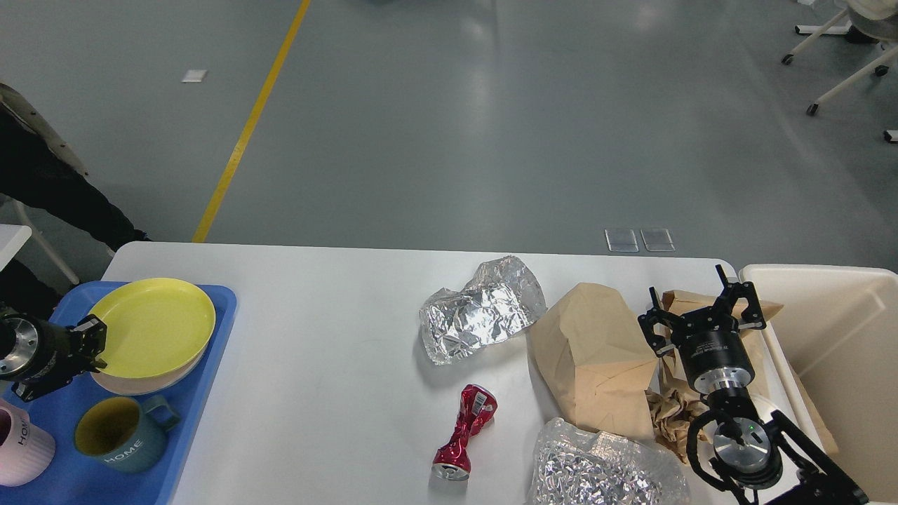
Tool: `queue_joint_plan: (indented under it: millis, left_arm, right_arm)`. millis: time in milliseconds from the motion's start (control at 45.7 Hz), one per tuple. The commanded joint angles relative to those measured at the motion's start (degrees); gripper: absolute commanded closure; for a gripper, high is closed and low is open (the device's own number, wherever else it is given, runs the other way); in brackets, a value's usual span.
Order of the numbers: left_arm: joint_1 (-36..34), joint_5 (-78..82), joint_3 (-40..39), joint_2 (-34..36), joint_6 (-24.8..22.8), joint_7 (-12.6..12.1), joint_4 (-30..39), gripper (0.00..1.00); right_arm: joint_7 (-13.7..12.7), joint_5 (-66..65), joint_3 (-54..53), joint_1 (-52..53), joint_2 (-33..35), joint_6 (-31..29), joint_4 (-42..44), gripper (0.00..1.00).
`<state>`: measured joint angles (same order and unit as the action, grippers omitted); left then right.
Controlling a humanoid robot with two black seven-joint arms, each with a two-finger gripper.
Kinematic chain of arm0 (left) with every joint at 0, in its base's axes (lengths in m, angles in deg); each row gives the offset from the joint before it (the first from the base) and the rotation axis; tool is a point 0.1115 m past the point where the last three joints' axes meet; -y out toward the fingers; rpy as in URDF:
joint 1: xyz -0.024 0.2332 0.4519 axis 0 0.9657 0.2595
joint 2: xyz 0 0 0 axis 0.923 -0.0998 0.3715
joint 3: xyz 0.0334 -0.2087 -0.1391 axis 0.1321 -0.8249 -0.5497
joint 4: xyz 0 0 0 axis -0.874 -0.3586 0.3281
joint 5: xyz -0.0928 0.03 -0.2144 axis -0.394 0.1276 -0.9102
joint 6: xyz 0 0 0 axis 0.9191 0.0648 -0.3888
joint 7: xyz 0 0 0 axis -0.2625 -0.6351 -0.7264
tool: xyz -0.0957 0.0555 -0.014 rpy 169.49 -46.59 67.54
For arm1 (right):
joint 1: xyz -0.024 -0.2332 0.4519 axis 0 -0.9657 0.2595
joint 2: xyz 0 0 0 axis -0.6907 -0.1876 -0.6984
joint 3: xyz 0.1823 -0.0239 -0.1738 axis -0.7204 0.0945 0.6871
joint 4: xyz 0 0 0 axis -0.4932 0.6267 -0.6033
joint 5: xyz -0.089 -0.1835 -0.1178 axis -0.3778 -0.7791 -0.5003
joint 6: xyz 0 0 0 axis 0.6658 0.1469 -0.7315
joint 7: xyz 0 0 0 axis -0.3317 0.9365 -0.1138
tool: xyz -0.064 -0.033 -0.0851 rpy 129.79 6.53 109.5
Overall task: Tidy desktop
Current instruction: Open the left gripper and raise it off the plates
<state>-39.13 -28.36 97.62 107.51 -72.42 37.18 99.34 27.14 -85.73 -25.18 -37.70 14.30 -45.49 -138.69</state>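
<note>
Since dishes belong together: left gripper is pinching the yellow plate onto the pink plate, blue tray, desktop's left edge.
Right gripper: is hovering spread, empty, over the paper bag at the right edge.

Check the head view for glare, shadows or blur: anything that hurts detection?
Head view: sharp overall, no motion blur. Overhead lights glare in soft streaks on the floor; both foil wads sparkle. Shadows are soft and short under the can and bag. The white desktop is bright but not blown out.
</note>
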Motion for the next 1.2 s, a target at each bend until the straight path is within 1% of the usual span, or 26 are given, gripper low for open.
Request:
queue_joint_plan:
  millis: [0,219,306,350,372,394,438,482,569,613,788,875,941,1072,1182]
  left_arm:
    - [0.4,0.0,0.0,-0.1,0.9,0.1,-0.3,0.99]
    - [1.4,0.0,-0.3,-0.3,5.4,0.7,-0.7,0.98]
    - [2.1,0.0,-0.5,-0.8,6.0,0.7,-0.7,0.96]
    - [2.1,0.0,-0.6,-1.1,6.0,0.7,-0.7,0.93]
    - [2.1,0.0,-0.7,-1.3,5.8,0.8,-0.7,0.89]
    - [2.1,0.0,-0.8,-1.3,5.7,1.0,-0.7,0.82]
    - [2.1,0.0,-1.3,-1.4,5.8,1.2,-0.7,0.63]
    - [2.2,0.0,-1.8,-1.4,5.9,1.2,-0.6,0.50]
    - [2.2,0.0,-2.1,-1.3,6.0,1.1,-0.6,0.30]
    - [2.2,0.0,-2.0,-1.3,6.0,1.1,-0.6,0.25]
    - [2.1,0.0,-2.0,-1.2,5.9,0.7,-0.5,0.18]
    - [2.1,0.0,-1.9,-1.2,5.9,0.9,-0.4,0.16]
    - [1.9,0.0,-2.0,-1.2,5.7,0.4,-0.2,0.14]
    - [0.9,0.1,-2.2,-0.8,4.2,0.0,0.8,0.10]
    - [-1.9,0.1,-2.0,-0.1,1.6,0.1,4.2,0.07]
  right_arm:
    - [0.0,0.0,0.0,0.0,0.0,0.0,0.0,0.00]
    - [0.0,0.0,0.0,0.0,0.0,0.0,0.0,0.00]
    - [0.0,0.0,0.0,0.0,0.0,0.0,0.0,0.00]
    - [0.0,0.0,0.0,0.1,0.0,0.0,0.0,0.00]
    - [0.0,0.0,0.0,0.0,0.0,0.0,0.0,0.00]
    - [0.0,0.0,0.0,0.0,0.0,0.0,0.0,0.00]
    - [0.0,0.0,0.0,0.0,0.0,0.0,0.0,0.00]
    - [0.0,0.0,0.0,0.0,0.0,0.0,0.0,0.00]
    - [0.0,0.0,0.0,0.0,0.0,0.0,0.1,0.00]
    - [0.0,0.0,0.0,0.0,0.0,0.0,0.1,0.00]
    - [0.0,0.0,0.0,0.0,0.0,0.0,0.0,0.00]
    - [0.0,0.0,0.0,0.0,0.0,0.0,0.1,0.00]
    - [0.0,0.0,0.0,0.0,0.0,0.0,0.0,0.00]
    - [0.0,0.0,0.0,0.1,0.0,0.0,0.1,0.00]
    - [0.0,0.0,0.0,0.0,0.0,0.0,0.1,0.00]
